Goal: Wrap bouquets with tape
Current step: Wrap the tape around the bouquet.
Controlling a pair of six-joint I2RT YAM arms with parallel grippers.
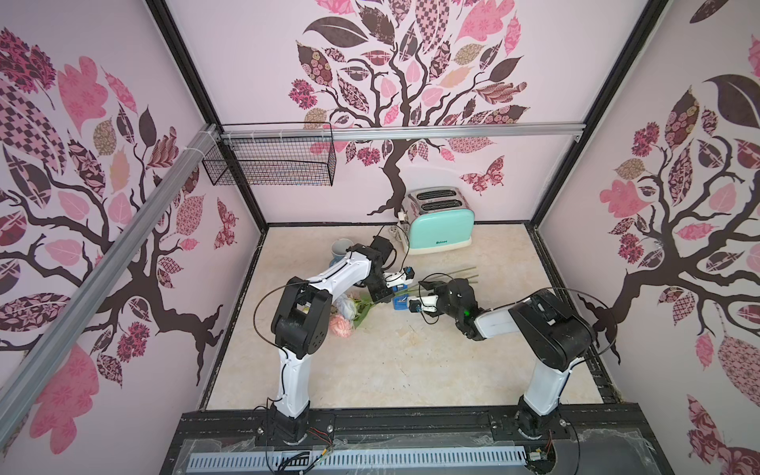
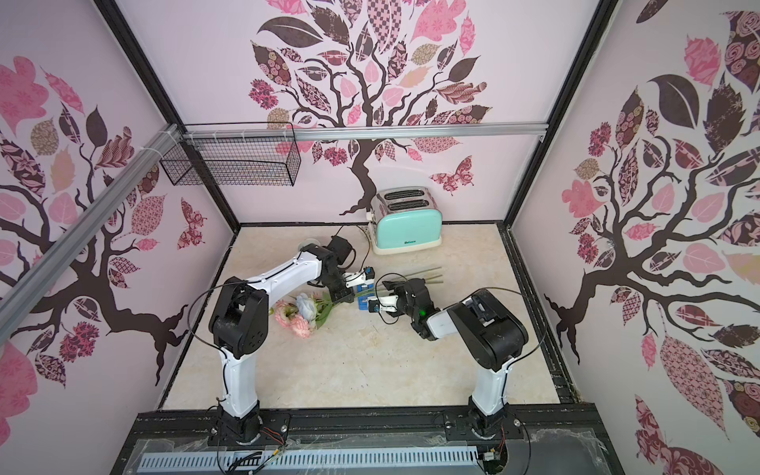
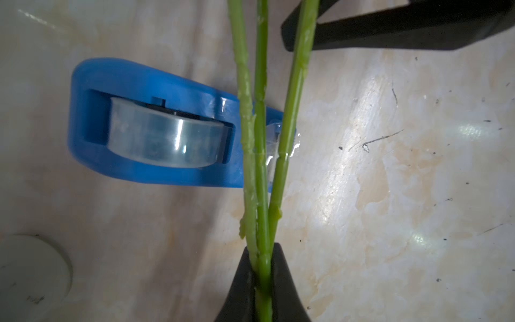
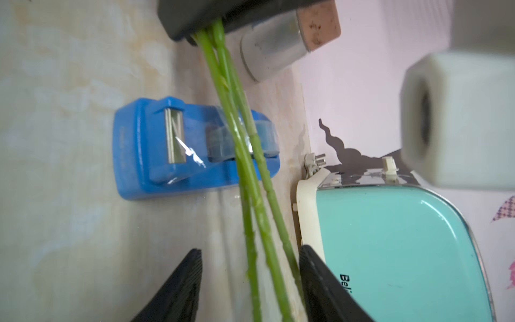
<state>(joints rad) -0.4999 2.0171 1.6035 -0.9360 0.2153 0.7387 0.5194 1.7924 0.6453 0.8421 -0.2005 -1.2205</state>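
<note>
- The left gripper [image 3: 262, 267] is clamping the green stems [image 3: 260, 139] of the bouquet [image 2: 294, 314], with its jaws pressed together on them.
- The stems are crossing over the blue tape dispenser [image 3: 139, 172], which is standing on the table [image 3: 390, 167].
- The right gripper [image 4: 249, 249] is standing with its jaws apart, and the stems are running between them.

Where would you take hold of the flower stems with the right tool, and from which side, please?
Grip the bare stems beyond the blue tape dispenser, opposite the left tool, shut on them. Come from the right, where the open right tool straddles them: three thin stems fan slightly there, so one pinch should gather all.
</note>
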